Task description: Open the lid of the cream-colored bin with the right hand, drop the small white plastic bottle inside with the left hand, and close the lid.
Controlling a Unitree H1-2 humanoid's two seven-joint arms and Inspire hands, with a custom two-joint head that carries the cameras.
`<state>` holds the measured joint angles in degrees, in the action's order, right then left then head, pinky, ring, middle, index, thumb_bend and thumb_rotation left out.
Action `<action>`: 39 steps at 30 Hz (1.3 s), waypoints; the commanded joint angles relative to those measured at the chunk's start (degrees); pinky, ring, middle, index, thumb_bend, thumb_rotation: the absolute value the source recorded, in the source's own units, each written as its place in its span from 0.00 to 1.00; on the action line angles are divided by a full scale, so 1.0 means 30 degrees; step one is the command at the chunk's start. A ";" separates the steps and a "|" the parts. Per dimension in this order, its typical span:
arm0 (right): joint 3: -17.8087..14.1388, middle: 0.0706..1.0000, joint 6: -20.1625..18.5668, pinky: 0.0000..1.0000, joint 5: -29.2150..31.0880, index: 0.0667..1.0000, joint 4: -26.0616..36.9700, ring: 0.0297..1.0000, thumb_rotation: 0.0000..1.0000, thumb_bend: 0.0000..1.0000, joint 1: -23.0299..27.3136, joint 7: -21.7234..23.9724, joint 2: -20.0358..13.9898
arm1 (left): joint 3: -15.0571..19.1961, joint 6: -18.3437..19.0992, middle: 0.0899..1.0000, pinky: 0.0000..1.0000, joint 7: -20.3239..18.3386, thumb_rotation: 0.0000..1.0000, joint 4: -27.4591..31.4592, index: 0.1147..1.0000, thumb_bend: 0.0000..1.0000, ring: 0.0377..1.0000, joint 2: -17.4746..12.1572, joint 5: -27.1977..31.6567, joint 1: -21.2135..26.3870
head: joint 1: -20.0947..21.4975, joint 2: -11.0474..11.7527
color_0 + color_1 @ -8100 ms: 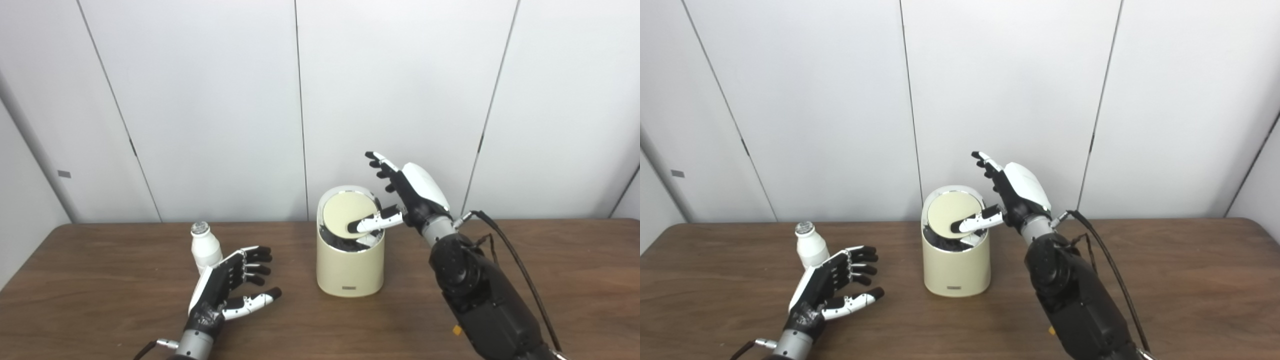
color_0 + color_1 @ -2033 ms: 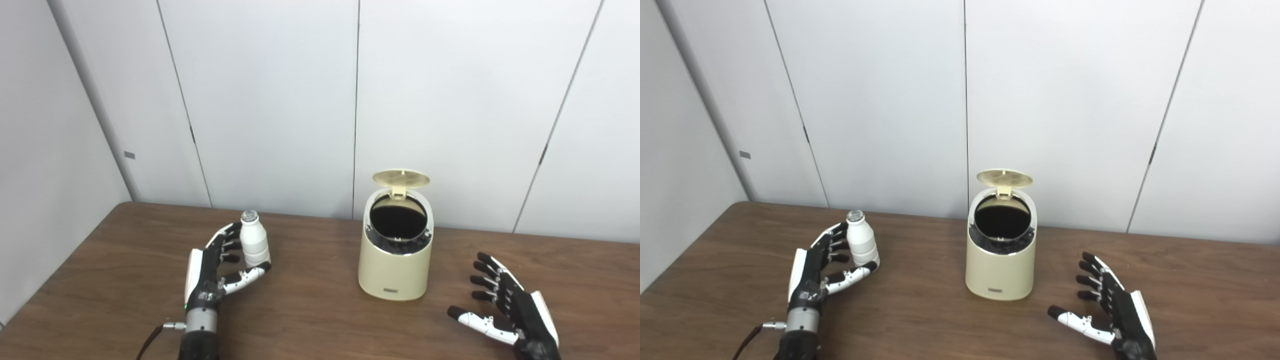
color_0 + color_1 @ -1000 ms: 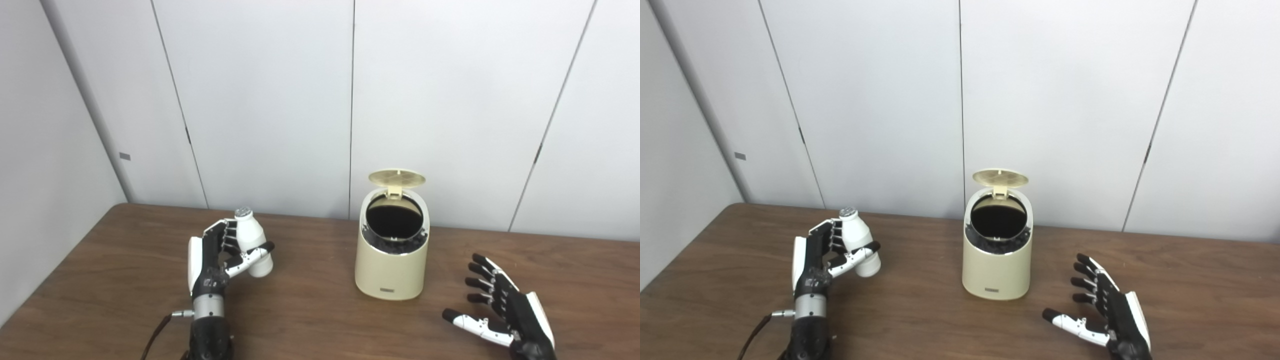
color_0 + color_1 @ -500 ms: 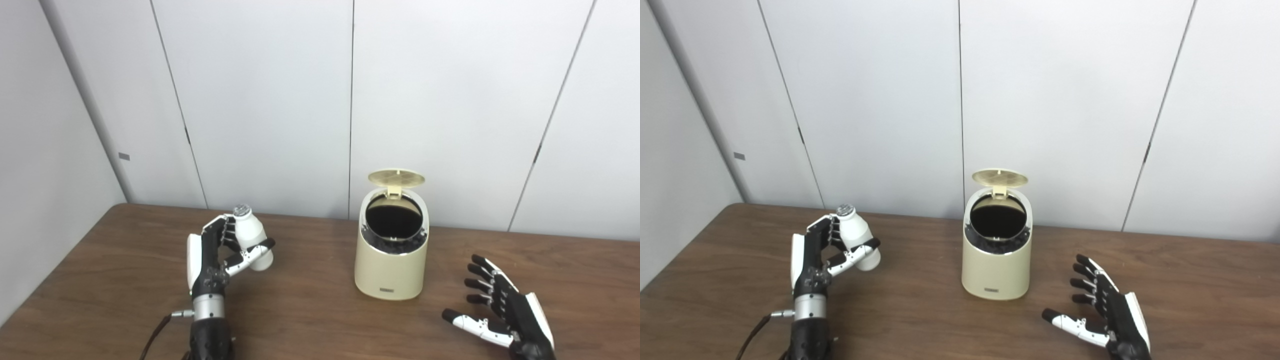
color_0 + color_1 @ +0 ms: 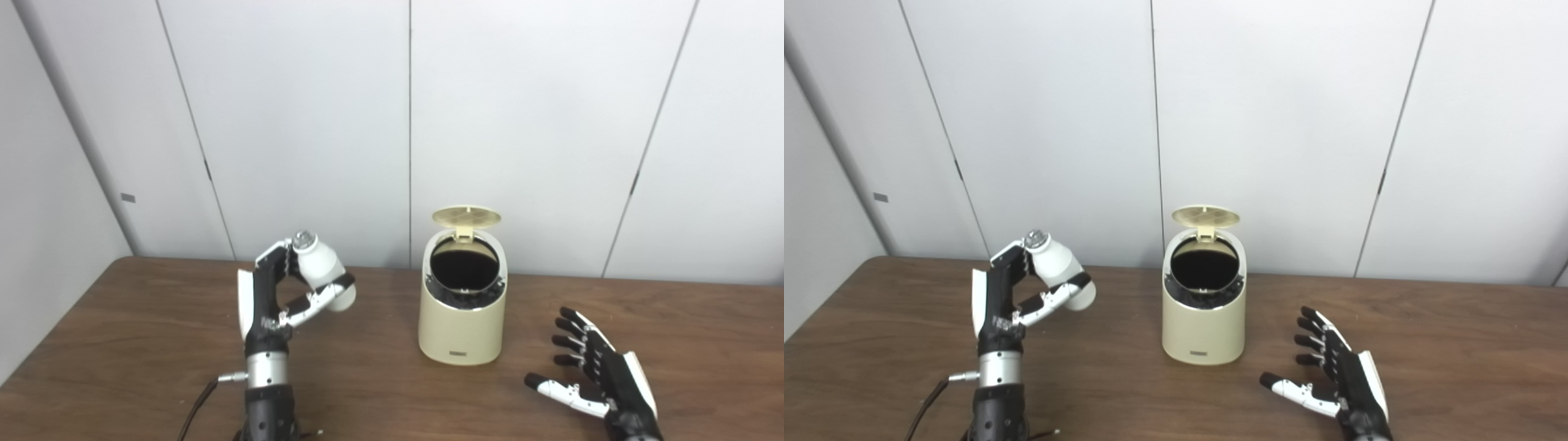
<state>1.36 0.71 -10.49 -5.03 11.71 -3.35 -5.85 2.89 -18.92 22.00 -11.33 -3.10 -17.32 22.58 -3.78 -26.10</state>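
Bottle status: small white plastic bottle (image 5: 323, 270) is sitting up off the tabletop (image 5: 380, 392) in the left hand, tilted, silvery cap pointing up and to the left, base pointing toward the bin side.
Right hand: nearest thing to the camera, right hand (image 5: 597, 380) is hovering low by the tabletop at the bottom right, palm facing inward, fingers spread wide, holding nothing. It's not actually touching the wood.
Left hand: left hand (image 5: 278, 300) is standing upright on its forearm, fingers wrapping the bottle near the cap and the thumb pressing under the body, so it's gripping the bottle for real.
Cable: thin dark cable (image 5: 196, 407) is running off the left wrist down toward the bottom edge.
Bin: cream-colored bin (image 5: 462, 321) is standing on the tabletop between the two hands, well apart from both, dark inside showing.
Lid: round lid (image 5: 466, 216) is sticking up at the back of the bin, fully flipped open.
Behind it all: pale wall panels (image 5: 527, 110) are filling the background.
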 commanded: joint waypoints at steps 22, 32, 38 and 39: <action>0.0432 0.85 0.1150 0.67 -0.0209 0.86 -0.0516 0.78 0.20 0.75 0.0637 -0.0447 0.0524 | -0.1711 -0.0305 0.42 0.37 -0.1009 0.00 0.0177 0.45 0.50 0.40 0.1549 -0.0798 0.3812 | 0.0776 0.0252; 0.0457 0.85 0.1230 0.67 -0.0257 0.87 -0.0554 0.78 0.22 0.75 0.0696 -0.0570 0.0530 | -0.1977 -0.0692 0.42 0.34 -0.0922 0.00 -0.0448 0.46 0.50 0.39 0.2077 -0.0680 0.4012 | 0.0959 0.0191; 0.0454 0.85 0.0984 0.67 -0.0373 0.87 -0.0329 0.77 0.23 0.76 0.0692 -0.0662 0.0631 | -0.2097 -0.0524 0.42 0.35 -0.0781 0.00 -0.0858 0.45 0.50 0.40 0.2546 -0.0708 0.3900 | 0.1066 0.0170; 0.0457 0.85 0.0924 0.67 -0.0405 0.87 -0.0272 0.77 0.23 0.76 0.0680 -0.0677 0.0659 | -0.2125 -0.0575 0.42 0.35 -0.0676 0.00 -0.1008 0.45 0.50 0.40 0.2589 -0.0864 0.3905 | 0.1106 0.0164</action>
<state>2.37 2.62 -11.34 -6.83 12.42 -5.15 -4.51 -3.19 -18.83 19.25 -14.27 4.20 -19.31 31.38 -0.53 -25.58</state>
